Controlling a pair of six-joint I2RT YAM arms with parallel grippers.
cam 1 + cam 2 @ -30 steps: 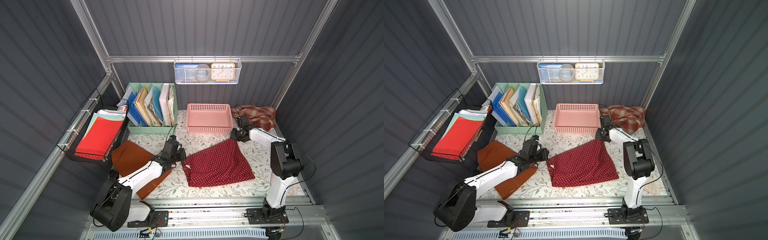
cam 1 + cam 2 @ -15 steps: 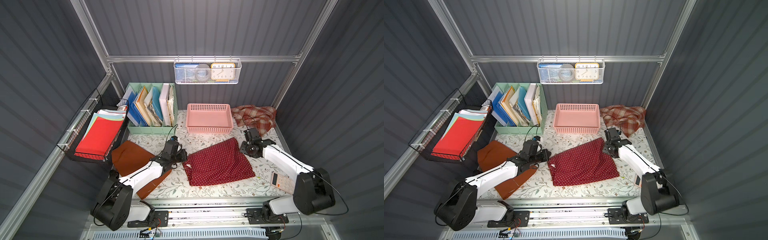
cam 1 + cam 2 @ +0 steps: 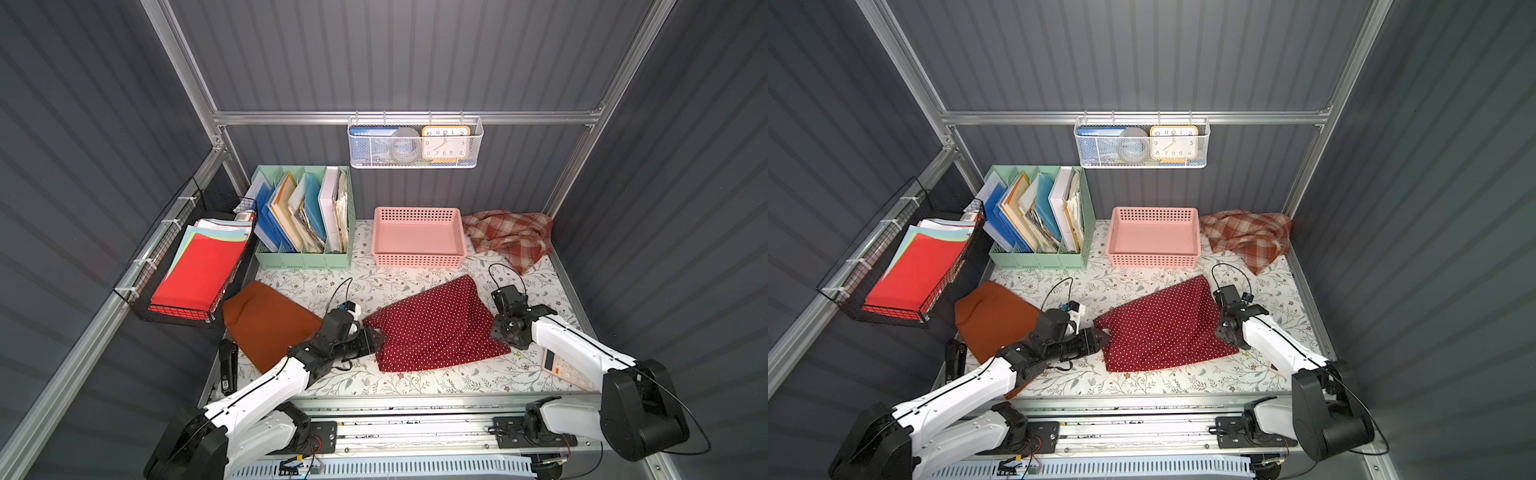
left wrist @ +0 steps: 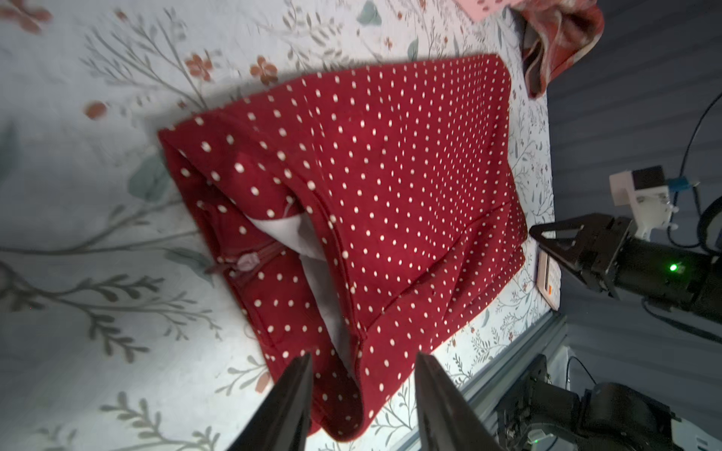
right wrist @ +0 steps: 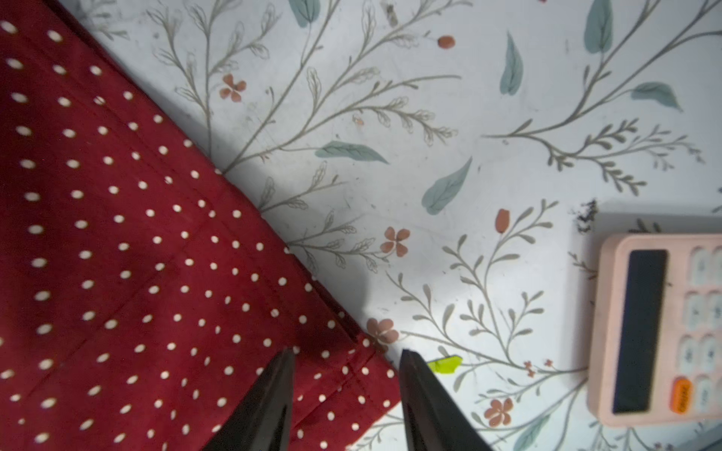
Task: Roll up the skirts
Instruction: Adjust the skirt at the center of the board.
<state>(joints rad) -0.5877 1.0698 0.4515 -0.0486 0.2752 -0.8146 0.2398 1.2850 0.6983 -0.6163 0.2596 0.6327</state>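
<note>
Centred on the floral surface (image 3: 457,380) I see the polka-dot skirt (image 3: 436,328) lying spread out, unrolled. My left pincer (image 4: 364,356) stands spread over its waistband; my right pincer (image 5: 347,350) spread over its hem corner, near a pink calculator (image 5: 660,328).

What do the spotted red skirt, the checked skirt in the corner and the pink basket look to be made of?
Spotted red skirt: thin matte woven cloth, probably cotton; stitched hem, zip, pale lining.
Checked skirt: thicker, fuzzy, wool-like fabric; soft bulky folds.
Pink basket: likely moulded plastic; smooth, rigid walls with rows of holes.
</note>
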